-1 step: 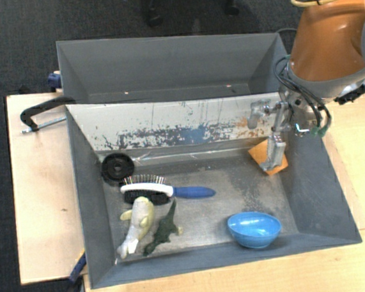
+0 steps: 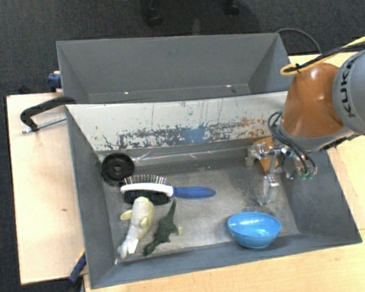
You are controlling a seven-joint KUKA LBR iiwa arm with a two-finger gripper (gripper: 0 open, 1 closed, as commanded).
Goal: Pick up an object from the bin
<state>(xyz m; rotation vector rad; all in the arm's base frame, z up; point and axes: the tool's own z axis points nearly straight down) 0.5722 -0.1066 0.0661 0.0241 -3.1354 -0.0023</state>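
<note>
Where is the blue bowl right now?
In the camera view, the blue bowl lies at the bin's lower right, just below the gripper, with the green toy reptile off to its left.

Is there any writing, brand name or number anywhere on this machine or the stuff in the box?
"KUK": black letters on the arm's grey link, the rest out of sight.
Nothing else readable; the blue and orange marks on the bin's back wall are scuffs, not letters.
</note>
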